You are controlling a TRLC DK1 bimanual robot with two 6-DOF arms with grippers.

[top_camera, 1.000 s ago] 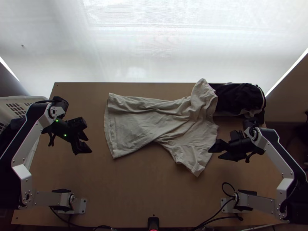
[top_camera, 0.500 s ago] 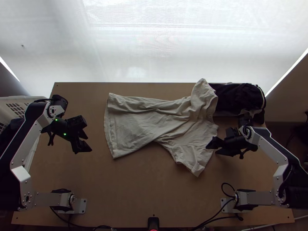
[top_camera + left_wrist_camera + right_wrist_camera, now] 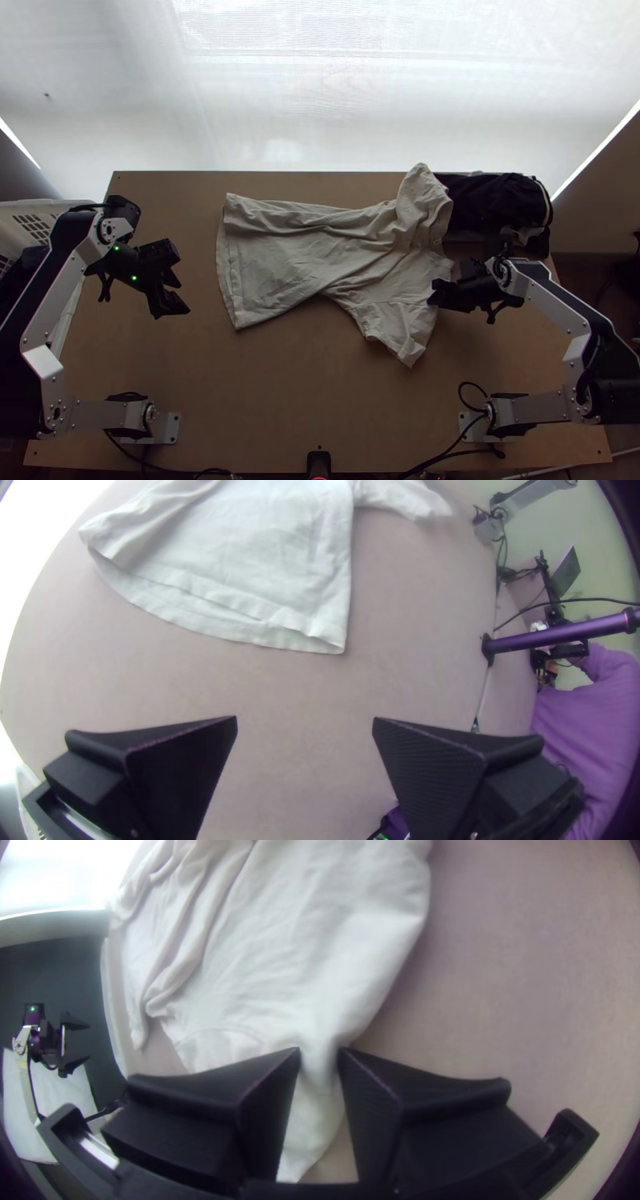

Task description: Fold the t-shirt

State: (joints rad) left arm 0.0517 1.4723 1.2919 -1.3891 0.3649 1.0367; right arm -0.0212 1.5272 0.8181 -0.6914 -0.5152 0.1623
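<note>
My left gripper (image 3: 182, 294): wide open, empty. My right gripper (image 3: 434, 295): narrowly open over t-shirt sleeve (image 3: 398, 326); hold, cannot tell.

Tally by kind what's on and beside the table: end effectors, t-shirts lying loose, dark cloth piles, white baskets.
End effectors: 2 (left end effector, right end effector)
Loose light t-shirt: 1
Dark cloth pile: 1, its separate pieces uncountable
White basket: 1
Total: 5

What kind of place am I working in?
Probably a workshop or lab set up for robot folding: two arms bolted to a wooden table, a shirt spread there, and a white basket beside it.
</note>
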